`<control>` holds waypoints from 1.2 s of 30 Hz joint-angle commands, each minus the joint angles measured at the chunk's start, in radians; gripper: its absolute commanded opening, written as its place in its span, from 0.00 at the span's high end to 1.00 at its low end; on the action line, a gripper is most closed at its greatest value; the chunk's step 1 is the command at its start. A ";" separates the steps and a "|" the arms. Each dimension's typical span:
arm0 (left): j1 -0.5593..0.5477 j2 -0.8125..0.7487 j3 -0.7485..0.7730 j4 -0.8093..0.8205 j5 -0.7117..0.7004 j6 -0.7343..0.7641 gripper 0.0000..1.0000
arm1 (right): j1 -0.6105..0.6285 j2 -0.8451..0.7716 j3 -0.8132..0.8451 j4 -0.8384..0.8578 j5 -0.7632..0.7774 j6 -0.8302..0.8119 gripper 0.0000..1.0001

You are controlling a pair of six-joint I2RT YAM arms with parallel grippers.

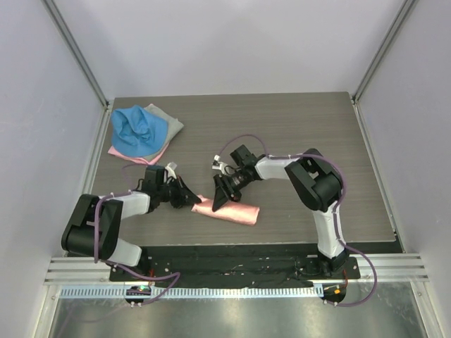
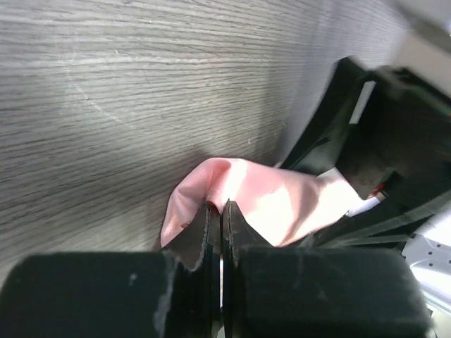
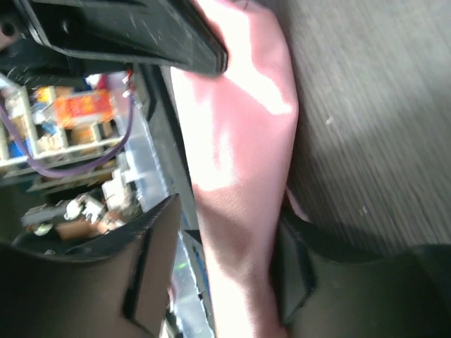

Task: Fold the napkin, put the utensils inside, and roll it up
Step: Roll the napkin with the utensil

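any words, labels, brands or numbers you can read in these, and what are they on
None: no text can be read in any view.
napkin: plain pink, no print or tag showing.
pile of cloths: no label showing.
orange part among the electronics in the right wrist view: any marking is too blurred to read.

My workspace is a grey wood-grain table (image 1: 303,127), enclosed by plain pale walls (image 1: 232,42) on three sides. Aluminium posts (image 1: 76,49) mark the far corners. A metal rail (image 1: 394,267) borders its near edge.
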 commanded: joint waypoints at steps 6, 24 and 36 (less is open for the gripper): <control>-0.004 0.095 0.157 -0.162 -0.030 0.057 1.00 | -0.004 -0.240 -0.008 -0.105 0.517 -0.193 0.25; 0.001 0.238 0.328 -0.330 0.015 0.097 1.00 | 0.409 -0.403 -0.157 0.085 1.239 -0.423 0.16; 0.001 0.262 0.374 -0.364 0.015 0.114 1.00 | 0.413 -0.307 -0.113 0.036 1.176 -0.434 0.18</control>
